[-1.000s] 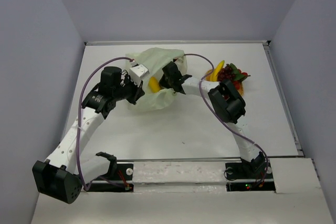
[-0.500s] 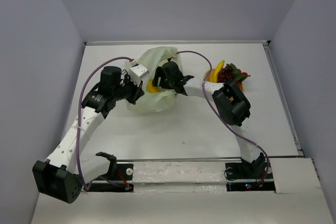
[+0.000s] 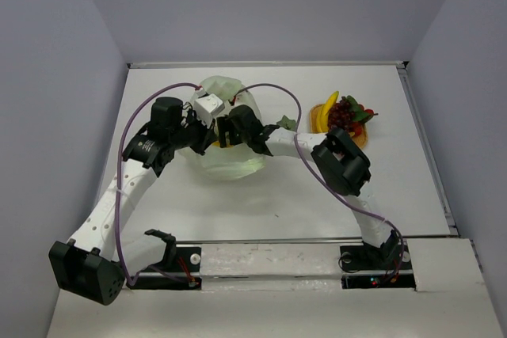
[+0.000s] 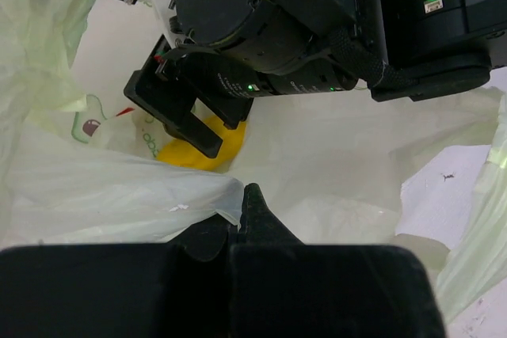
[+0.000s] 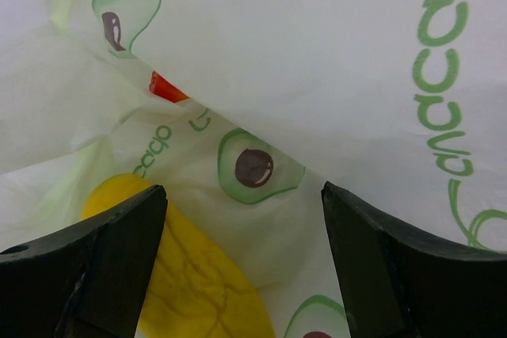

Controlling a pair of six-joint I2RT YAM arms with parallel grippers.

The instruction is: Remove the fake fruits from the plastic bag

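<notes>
Now: yellow glossy plastic fruit point(image 4: 204, 148) sits inside the pale green translucent plastic bag point(image 3: 226, 160), with the right gripper point(image 5: 242, 251) over it, not clamped.
The fruit lies low in the bag, which is at the middle-back of the white table point(image 3: 277, 195). Avocado-print film drapes round the fruit, and the right wrist view can't show whether a layer covers it. Right gripper jaws are spread wide inside the bag mouth, fingertips point(image 4: 182, 124) at the fruit's top edge. Left gripper point(image 4: 238, 219) jaws are closed together, pinching a fold of the bag rim. Well apart to the right, yellow plastic bananas point(image 3: 323, 108), a dark red grape bunch point(image 3: 342, 112) and red pieces with green leaves point(image 3: 360, 116) are heaped on a flat orange woven mat point(image 3: 358, 138).
</notes>
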